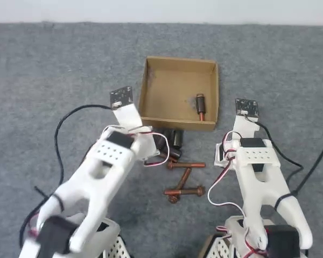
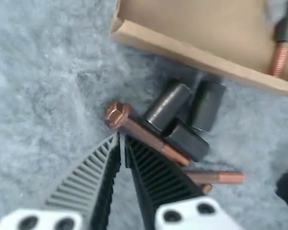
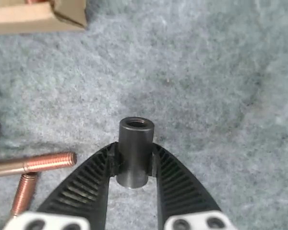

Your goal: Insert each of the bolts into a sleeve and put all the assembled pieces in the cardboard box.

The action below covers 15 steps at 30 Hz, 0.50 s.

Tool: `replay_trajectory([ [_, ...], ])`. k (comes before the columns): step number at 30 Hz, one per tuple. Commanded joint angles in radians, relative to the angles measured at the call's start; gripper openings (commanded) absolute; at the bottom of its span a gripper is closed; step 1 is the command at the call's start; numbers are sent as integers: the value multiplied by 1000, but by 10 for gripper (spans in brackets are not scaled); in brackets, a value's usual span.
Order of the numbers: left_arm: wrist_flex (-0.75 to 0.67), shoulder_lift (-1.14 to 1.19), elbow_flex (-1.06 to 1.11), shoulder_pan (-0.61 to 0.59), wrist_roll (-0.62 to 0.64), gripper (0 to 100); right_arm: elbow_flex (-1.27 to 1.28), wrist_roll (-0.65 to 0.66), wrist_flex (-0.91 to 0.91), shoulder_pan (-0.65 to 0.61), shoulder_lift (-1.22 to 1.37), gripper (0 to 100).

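Cardboard box (image 1: 177,124) with one assembled piece (image 1: 200,106) inside; we judge the job barely begun. Our right gripper (image 3: 134,153) clamps a sleeve (image 3: 136,132). Our left gripper (image 2: 122,141) hangs nearly closed and empty over loose bolts (image 2: 144,136) and sleeves (image 2: 168,105) just outside the box.

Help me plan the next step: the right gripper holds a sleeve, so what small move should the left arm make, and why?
Probably open the left gripper and lower it around the copper bolt lying just ahead of its shut, empty tips. The right gripper grips a black sleeve, bore exposed, so a bolt seems the missing piece.
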Motion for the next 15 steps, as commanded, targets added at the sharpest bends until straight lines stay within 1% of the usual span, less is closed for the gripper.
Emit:
replay_trajectory([
  [1, 0, 133, -113, 5, 26, 13, -9, 14, -10, -7, -2, 9],
  [6, -66, 239, -136, 0, 26, 17, -9, 14, -8, -7, -2, 9],
  [8, -75, 239, -136, -2, 26, 55, -9, 14, -8, -7, -2, 9],
  [11, -71, 206, -127, -2, 32, 142, -9, 14, -8, -7, -2, 9],
  [13, -37, 172, -125, 2, 77, 181, -9, 14, -8, -7, -2, 9],
  [15, -18, 135, -122, 3, 100, 197, -9, 14, -10, -7, -2, 9],
])
